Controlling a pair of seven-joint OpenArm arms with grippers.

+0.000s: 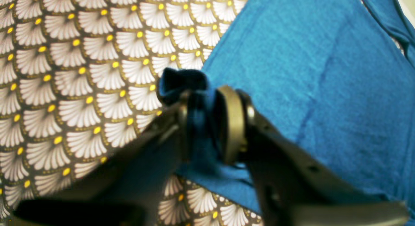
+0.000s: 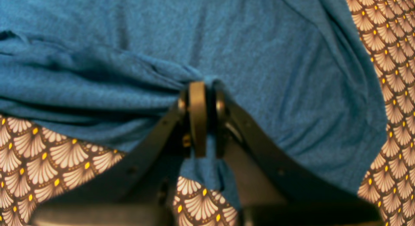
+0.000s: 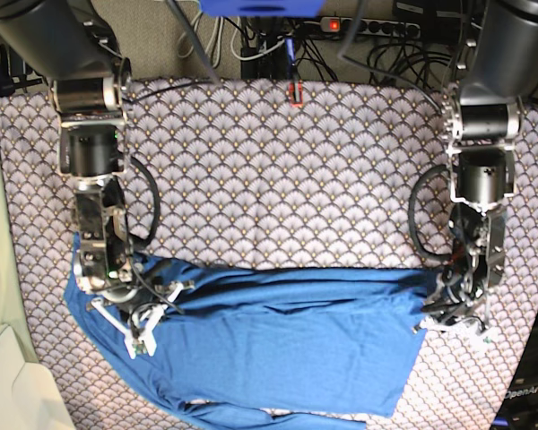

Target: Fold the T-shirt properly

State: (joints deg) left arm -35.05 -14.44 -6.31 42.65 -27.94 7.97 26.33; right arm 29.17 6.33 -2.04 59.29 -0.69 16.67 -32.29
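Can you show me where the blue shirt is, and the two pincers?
T-shirt (image 3: 278,331): base view, middle of its body.
Left pincer (image 1: 210,122): left wrist view, between its tips.
Right pincer (image 2: 201,117): right wrist view, between its tips.

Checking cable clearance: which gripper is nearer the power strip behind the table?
Left. The left gripper sits almost straight out from the power strip; the right gripper lies farther off, diagonally across.

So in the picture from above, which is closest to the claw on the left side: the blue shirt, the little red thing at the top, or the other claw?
1. The soft blue long-sleeved T-shirt: held in that claw, the right claw.
2. The other claw, the left claw, across the shirt.
3. The small red object, at the cloth's top edge.
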